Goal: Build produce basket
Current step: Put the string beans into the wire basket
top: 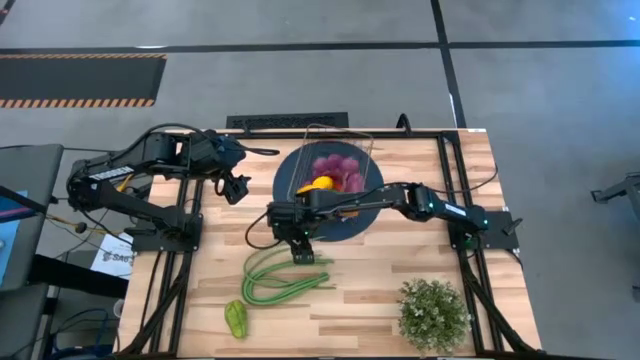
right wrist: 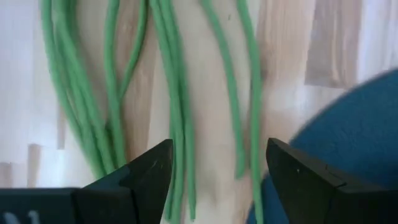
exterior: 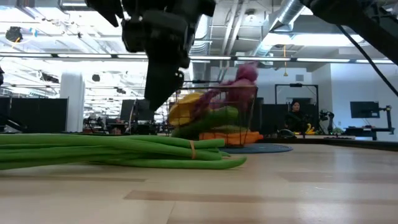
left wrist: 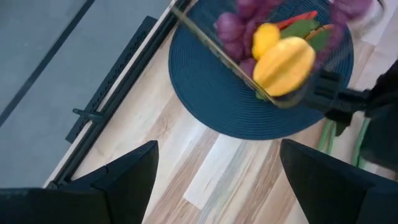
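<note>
Two grippers: your right gripper (top: 301,250) spread above the beans (top: 283,280); left gripper (top: 236,188) spread.
Worktop (top: 350,310): pale wood.
Room: grey floor (top: 300,80).

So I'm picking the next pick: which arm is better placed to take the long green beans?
Right. Its tool hangs open just above the long green beans, beside the plate. The left tool waits farther off, left of the basket.

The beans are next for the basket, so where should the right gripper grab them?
Probably from straight above, at the banded part of the beans, fingers straddling the bunch. They lie flat on the table, and the open right gripper hangs over their upper end.
</note>
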Robot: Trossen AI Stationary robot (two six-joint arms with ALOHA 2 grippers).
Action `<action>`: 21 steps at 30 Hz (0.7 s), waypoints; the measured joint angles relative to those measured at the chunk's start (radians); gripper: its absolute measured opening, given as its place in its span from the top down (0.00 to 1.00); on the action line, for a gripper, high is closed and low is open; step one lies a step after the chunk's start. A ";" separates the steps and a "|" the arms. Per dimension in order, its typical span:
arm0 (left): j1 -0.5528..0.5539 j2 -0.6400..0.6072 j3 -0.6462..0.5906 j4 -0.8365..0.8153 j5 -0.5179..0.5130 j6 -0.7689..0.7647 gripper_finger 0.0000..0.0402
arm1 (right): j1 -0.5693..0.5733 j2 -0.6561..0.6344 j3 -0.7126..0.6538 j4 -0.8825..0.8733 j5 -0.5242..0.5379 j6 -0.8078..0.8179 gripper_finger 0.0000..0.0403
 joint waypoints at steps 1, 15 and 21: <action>0.000 0.000 0.000 0.000 0.000 0.000 0.20 | 0.001 -0.002 0.009 -0.013 -0.004 0.001 0.31; 0.000 0.000 0.000 0.000 -0.001 -0.001 0.20 | 0.029 -0.065 0.044 -0.059 0.005 0.053 0.31; 0.000 0.000 0.000 0.000 -0.001 -0.002 0.20 | 0.065 -0.071 0.044 -0.143 0.030 0.095 0.31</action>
